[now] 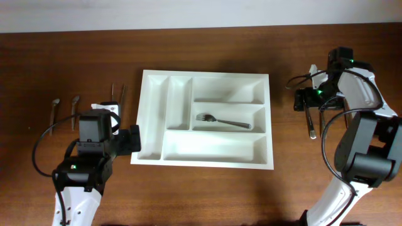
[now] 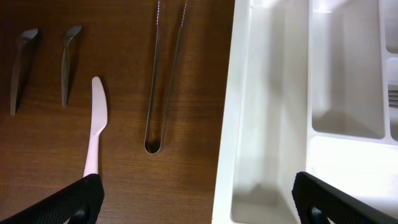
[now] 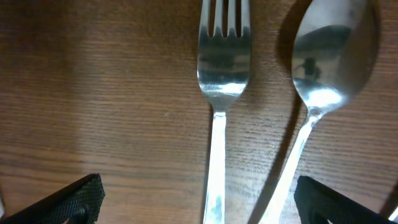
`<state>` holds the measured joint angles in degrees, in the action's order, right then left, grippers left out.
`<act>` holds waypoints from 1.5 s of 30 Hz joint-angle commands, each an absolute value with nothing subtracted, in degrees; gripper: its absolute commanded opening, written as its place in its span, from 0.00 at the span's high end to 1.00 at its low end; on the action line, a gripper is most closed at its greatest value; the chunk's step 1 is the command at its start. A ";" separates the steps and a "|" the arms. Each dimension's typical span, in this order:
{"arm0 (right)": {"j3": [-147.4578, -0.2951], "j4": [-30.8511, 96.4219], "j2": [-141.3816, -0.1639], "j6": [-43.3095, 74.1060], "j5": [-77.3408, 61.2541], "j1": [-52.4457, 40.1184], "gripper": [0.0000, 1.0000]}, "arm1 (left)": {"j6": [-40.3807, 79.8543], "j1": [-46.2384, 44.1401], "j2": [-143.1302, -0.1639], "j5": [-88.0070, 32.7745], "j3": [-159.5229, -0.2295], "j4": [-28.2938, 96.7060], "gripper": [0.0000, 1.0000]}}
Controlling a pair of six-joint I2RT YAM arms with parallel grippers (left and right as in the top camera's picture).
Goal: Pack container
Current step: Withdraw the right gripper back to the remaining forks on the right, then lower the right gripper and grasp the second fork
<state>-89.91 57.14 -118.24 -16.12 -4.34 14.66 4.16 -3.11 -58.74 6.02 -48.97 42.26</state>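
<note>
Ahead of your right claw (image 3: pixel 199 202), the fork (image 3: pixel 221 68) loses its tine tips at the top edge and its handle at the bottom; the spoon (image 3: pixel 326 56) beside it is clipped the same way. Ahead of your left claw (image 2: pixel 199 199), the tongs (image 2: pixel 163 74) run out of frame at their tips, and the white knife (image 2: pixel 96 124) ends behind one finger.

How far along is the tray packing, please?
Done: one fork in the cutlery tray, middle wide compartment. In hand: nothing; right gripper hovers open over a second fork and a spoon, left gripper open at the tray's left edge. Left: those two, another utensil right of them, white knife, tongs, two small metal utensils.
</note>
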 commanded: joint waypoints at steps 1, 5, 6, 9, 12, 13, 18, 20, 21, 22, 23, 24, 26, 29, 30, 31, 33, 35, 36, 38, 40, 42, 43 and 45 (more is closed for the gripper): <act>-90.65 56.49 -119.46 -17.12 -4.03 15.07 0.01 | 4.51 -3.22 -58.87 6.22 -49.82 42.06 0.01; -90.65 55.68 -120.55 -17.43 -4.08 15.07 0.01 | 4.51 -3.22 -58.87 6.22 -49.82 42.06 0.01; -90.65 55.61 -120.99 -17.82 -4.08 15.07 0.01 | 4.51 -3.22 -58.87 6.22 -49.82 42.06 0.01; -90.65 55.61 -122.06 -17.82 -4.05 15.03 0.01 | 4.51 -3.22 -58.87 6.22 -49.82 42.06 0.01; -90.63 55.61 -123.15 -18.17 -4.08 15.03 0.01 | 4.54 -3.22 -58.87 6.22 -49.82 42.06 0.01; -90.63 55.64 -123.33 -18.48 -4.12 15.03 0.01 | 4.51 -3.22 -58.87 6.22 -49.82 42.06 0.01; -90.65 55.44 -123.39 -19.11 -4.05 15.03 0.01 | 4.51 -3.22 -58.87 6.22 -49.82 42.06 0.01; -90.63 55.46 -123.39 -19.09 -4.05 15.03 0.00 | 4.51 -3.22 -58.87 6.22 -49.82 42.06 0.01; -90.63 55.44 -123.39 -19.11 -4.08 15.03 0.00 | 4.51 -3.22 -58.87 6.22 -49.82 42.09 0.01; -90.63 55.44 -123.39 -19.09 -4.08 15.00 0.00 | 4.51 -3.22 -58.87 6.22 -49.82 42.09 0.01; -90.63 55.48 -123.39 -19.09 -4.08 15.03 0.00 | 4.51 -3.22 -58.87 6.22 -49.82 42.06 0.01; -90.56 55.48 -123.39 -19.11 -4.08 15.03 0.00 | 4.51 -3.22 -58.87 6.20 -49.82 42.09 0.01; -90.41 55.44 -123.39 -19.09 -4.08 15.03 0.00 | 4.51 -3.22 -58.87 6.22 -49.82 42.09 0.01; -90.00 55.27 -124.11 -19.07 -4.08 15.03 0.00 | 4.51 -3.22 -58.87 6.22 -49.82 42.06 0.01; -89.86 55.29 -124.27 -19.07 -4.08 15.03 0.02 | 4.51 -3.22 -58.87 6.20 -49.82 42.06 0.01; -89.65 55.22 -124.44 -19.07 -4.08 15.03 0.02 | 4.51 -3.22 -58.87 6.22 -49.82 42.06 0.01; -89.41 55.27 -124.81 -19.07 -4.05 15.03 0.03 | 4.51 -3.22 -58.87 6.20 -49.82 42.09 0.01; -89.41 55.55 -125.21 -19.07 -4.05 15.03 0.02 | 4.51 -3.22 -58.87 6.22 -49.82 42.09 0.01; -89.41 55.64 -125.27 -19.07 -4.05 15.03 0.03 | 4.51 -3.22 -58.87 6.20 -49.82 42.06 0.01; -89.41 55.79 -125.27 -19.07 -4.05 15.03 0.03 | 4.51 -3.22 -58.87 6.20 -49.82 42.06 0.01; -89.41 55.94 -125.27 -19.07 -4.03 15.03 0.03 | 4.51 -3.22 -58.87 6.22 -49.82 42.09 0.01; -89.41 56.14 -125.27 -19.09 -4.03 15.03 0.03 | 4.51 -3.22 -58.87 6.22 -49.82 42.09 0.01; -89.41 56.14 -125.27 -19.09 -4.03 15.03 0.04 | 4.51 -3.22 -58.87 6.22 -49.82 42.09 0.01; -89.41 56.10 -125.27 -19.07 -4.03 15.03 0.08 | 4.51 -3.22 -58.87 6.22 -49.82 42.09 0.01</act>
<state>-89.84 55.72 -123.61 -18.76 -3.88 14.66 4.14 -3.11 -58.74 6.02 -48.97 42.26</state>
